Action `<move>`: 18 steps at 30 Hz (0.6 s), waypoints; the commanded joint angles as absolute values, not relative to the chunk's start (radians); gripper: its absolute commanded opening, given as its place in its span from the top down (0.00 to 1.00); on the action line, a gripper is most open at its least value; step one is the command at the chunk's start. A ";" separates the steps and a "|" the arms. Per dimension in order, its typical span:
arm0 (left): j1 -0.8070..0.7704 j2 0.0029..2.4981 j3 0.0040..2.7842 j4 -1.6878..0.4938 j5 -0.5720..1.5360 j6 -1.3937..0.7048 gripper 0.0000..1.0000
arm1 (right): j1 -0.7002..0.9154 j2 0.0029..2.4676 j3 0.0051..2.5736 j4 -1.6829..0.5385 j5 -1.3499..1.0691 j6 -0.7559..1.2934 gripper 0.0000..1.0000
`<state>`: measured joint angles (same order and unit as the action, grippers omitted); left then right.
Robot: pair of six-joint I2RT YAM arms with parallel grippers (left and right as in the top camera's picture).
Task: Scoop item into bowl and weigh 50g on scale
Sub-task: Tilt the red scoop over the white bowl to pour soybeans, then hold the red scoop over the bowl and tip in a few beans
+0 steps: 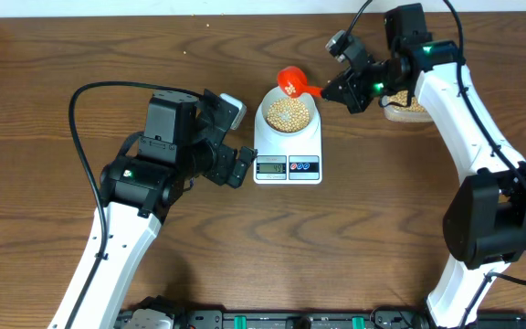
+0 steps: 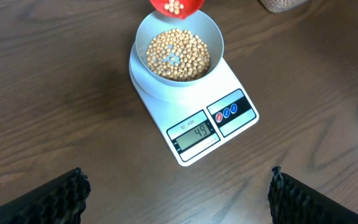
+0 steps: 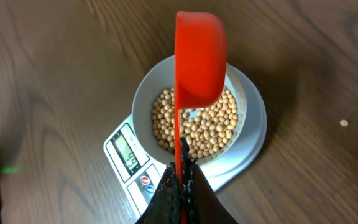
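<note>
The beans (image 2: 178, 55) mostly sit in a heap in the pale bowl (image 2: 213, 31), and the bowl is parked on the white scale (image 2: 232, 78), straight out ahead of both hands. The right hand (image 3: 180, 169) is clenched tight on the handle of a red scoop (image 3: 199, 56), which hangs tipped over the bowl's far rim. Funny thing: the right wrist view only gives you the scoop's red back, while the left wrist view looks into its mouth and shows a few beans inside. That view also reads the display as 49; from the right wrist it's too blurry. The left hand (image 2: 178, 196) is wide open, holding nothing, up above the table close by the scale's left side. The overhead and left wrist views show a tub (image 1: 400, 111) of beans tucked just beside the right hand, and only the right wrist catches one stray bean (image 3: 344, 123) on the table (image 3: 55, 56), off to that hand's right.
</note>
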<state>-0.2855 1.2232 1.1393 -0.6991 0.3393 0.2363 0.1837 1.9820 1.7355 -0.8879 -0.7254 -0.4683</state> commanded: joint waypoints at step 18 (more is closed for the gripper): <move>-0.287 1.224 1.136 -0.699 0.351 0.239 0.06 | 0.233 1.986 1.767 -0.935 -0.616 -0.536 0.99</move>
